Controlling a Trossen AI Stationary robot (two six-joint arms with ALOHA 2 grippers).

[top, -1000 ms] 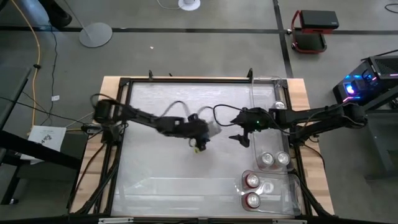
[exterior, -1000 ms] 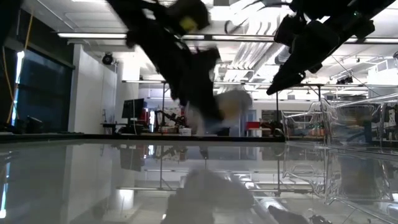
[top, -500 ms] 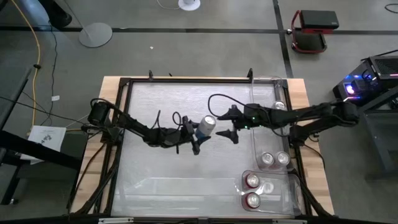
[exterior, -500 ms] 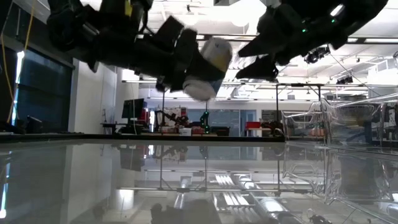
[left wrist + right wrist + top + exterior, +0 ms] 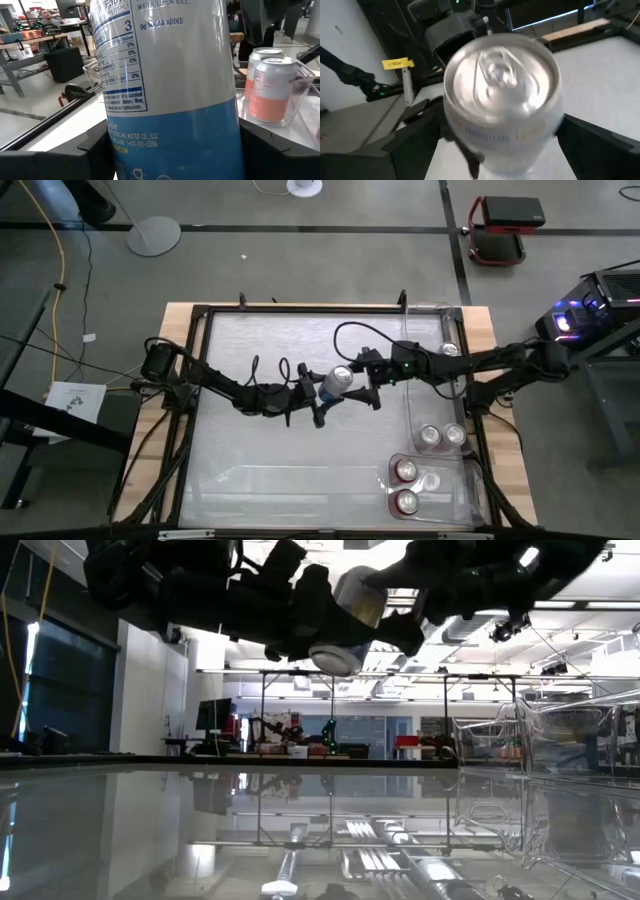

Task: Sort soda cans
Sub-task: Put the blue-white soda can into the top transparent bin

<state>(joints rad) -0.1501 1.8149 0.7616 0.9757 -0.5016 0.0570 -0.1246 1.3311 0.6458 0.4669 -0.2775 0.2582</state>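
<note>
Both grippers at silver can (image 5: 337, 380); left gripper (image 5: 318, 392) clamps it; right gripper (image 5: 367, 383) spread wide.

Six soda cans (image 5: 337, 380) can be counted in the high view: one up in the air over the middle of the table, one at the far end of the long bin, two side by side at its near end, and two with red showing around their tops in the smaller bin. There are two clear plastic bins (image 5: 412, 395), both on the right side. Two dark arms (image 5: 230, 385) reach in, one from each side.
</note>
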